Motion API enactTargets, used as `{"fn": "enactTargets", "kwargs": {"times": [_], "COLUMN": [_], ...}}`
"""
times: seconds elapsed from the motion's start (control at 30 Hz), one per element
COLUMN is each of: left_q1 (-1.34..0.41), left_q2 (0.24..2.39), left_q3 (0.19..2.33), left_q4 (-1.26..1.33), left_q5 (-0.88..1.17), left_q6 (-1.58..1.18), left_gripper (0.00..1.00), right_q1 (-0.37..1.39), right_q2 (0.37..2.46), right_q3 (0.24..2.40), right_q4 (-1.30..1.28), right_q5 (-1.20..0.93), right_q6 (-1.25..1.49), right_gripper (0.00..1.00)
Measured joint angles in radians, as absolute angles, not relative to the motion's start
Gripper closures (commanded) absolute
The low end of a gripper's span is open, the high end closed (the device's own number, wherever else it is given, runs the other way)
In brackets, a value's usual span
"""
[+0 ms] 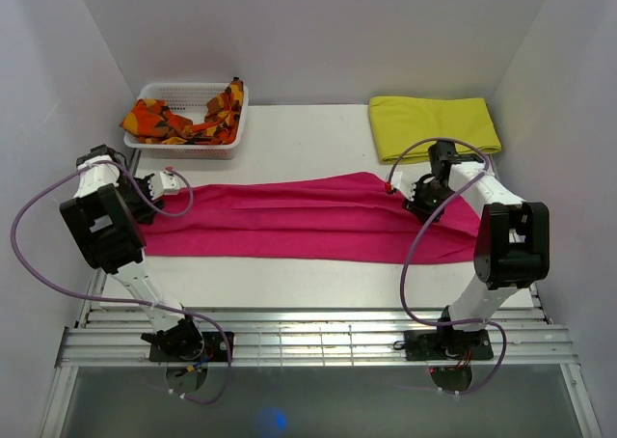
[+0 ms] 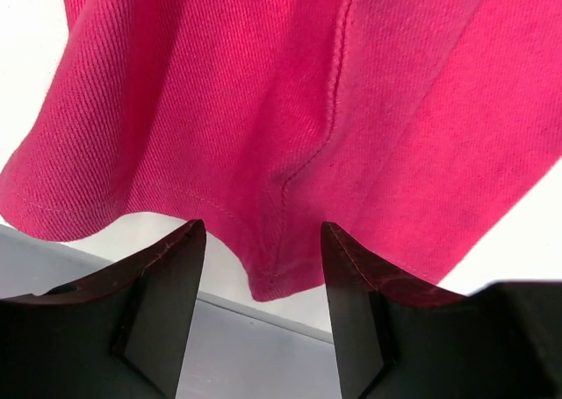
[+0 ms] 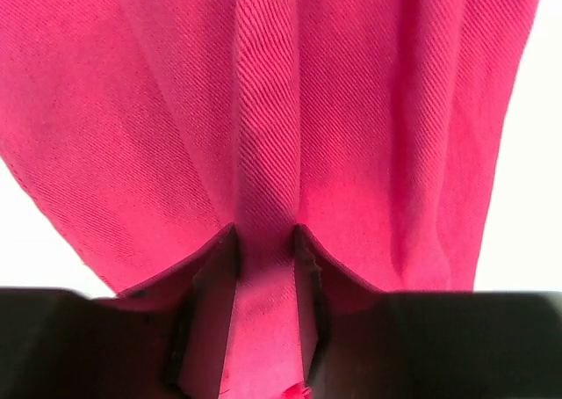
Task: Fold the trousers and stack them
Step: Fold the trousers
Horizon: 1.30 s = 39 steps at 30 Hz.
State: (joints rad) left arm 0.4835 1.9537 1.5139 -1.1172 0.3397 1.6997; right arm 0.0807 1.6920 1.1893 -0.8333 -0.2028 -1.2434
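The magenta-pink trousers (image 1: 289, 221) lie stretched flat across the table from left to right. My left gripper (image 1: 176, 182) is at their left end. In the left wrist view it (image 2: 263, 241) is open, and a hem corner of the trousers (image 2: 307, 109) lies just ahead of the fingertips, not held. My right gripper (image 1: 416, 205) is over the right end. In the right wrist view it (image 3: 263, 236) is shut on a raised ridge of the trousers (image 3: 263, 91), pinched between the two fingers.
A white basket (image 1: 193, 89) holding an orange-and-red patterned cloth (image 1: 183, 124) stands at the back left. A folded yellow cloth (image 1: 434, 124) lies at the back right. White walls close in on both sides. A metal rail (image 1: 308, 337) runs along the near edge.
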Motion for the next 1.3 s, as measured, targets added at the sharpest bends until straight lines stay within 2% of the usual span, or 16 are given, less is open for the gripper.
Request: {"fn": "enactTargets", "kwargs": {"times": [0.07,0.1,0.2,0.23,0.3,0.33,0.37,0.57,0.87,1.07,1.3], "left_q1": [0.484,0.484,0.484,0.484,0.485,0.488,0.490,0.546,0.651,0.653,0.667], "left_q2": [1.961,1.963,1.964,1.965,1.966,1.966,1.966,1.904,1.568,1.537,1.520], "left_q3": [1.514,1.514,1.514,1.514,1.514,1.514,1.514,1.456,1.069,0.852,0.825], "left_q4": [-1.105,-1.099,-1.096,-1.098,-1.105,-1.111,-1.114,-1.117,-1.018,-0.876,-0.792], "left_q5": [0.332,0.327,0.311,0.304,0.296,0.296,0.297,0.345,0.382,0.358,0.366], "left_q6": [1.708,1.715,1.730,1.737,1.746,1.753,1.753,1.779,1.875,1.902,1.871], "left_gripper": [0.37,0.39,0.61,0.74,0.85,0.98,1.00,1.00,1.00,1.00,1.00], "right_q1": [0.081,0.081,0.081,0.081,0.081,0.081,0.081,0.078,0.060,0.026,0.022], "right_q2": [1.692,1.692,1.692,1.692,1.692,1.692,1.691,1.636,1.483,1.453,1.423], "right_q3": [1.181,1.180,1.180,1.180,1.180,1.180,1.180,1.179,0.999,0.850,0.781], "right_q4": [-0.828,-0.828,-0.825,-0.824,-0.824,-0.824,-0.826,-0.850,-0.871,-0.866,-0.842], "right_q5": [-0.193,-0.187,-0.181,-0.180,-0.178,-0.178,-0.178,-0.182,-0.184,-0.158,-0.162], "right_q6": [-1.247,-1.247,-1.247,-1.247,-1.247,-1.247,-1.247,-1.268,-1.368,-1.438,-1.454], "right_gripper": [0.90,0.92,0.92,0.92,0.92,0.92,0.92,0.92,0.92,0.92,0.92]}}
